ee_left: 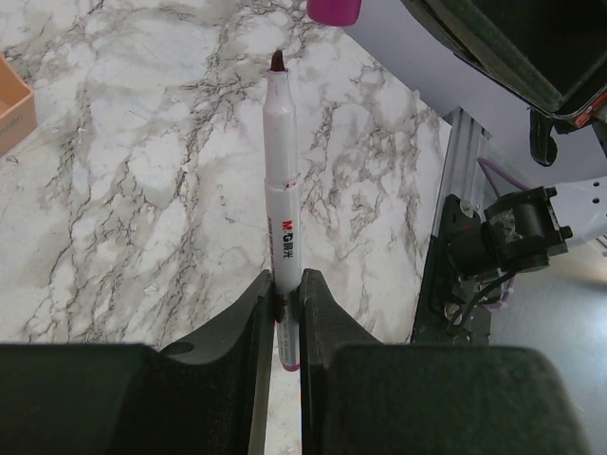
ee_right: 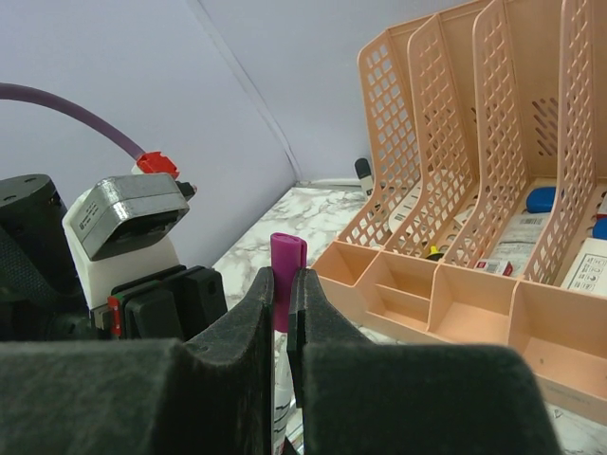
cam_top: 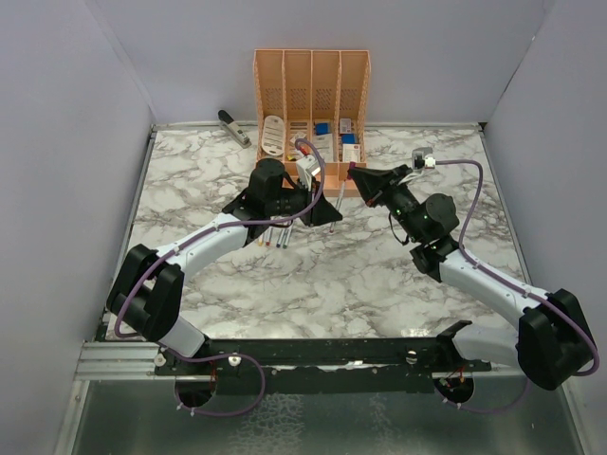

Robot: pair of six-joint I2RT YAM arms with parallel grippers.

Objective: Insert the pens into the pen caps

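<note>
At left, the left end effector is clamped on the lower barrel of one pen, its dark tip pointing away over the marble worktop. More pens lie on the worktop under that arm. To the right, the right end effector is pinched on the magenta cap, which hangs just beyond the pen tip, slightly off-line and not touching. The step looks like mating pen to cap, so next the cap needs lining up with the tip, then a straight push.
</note>
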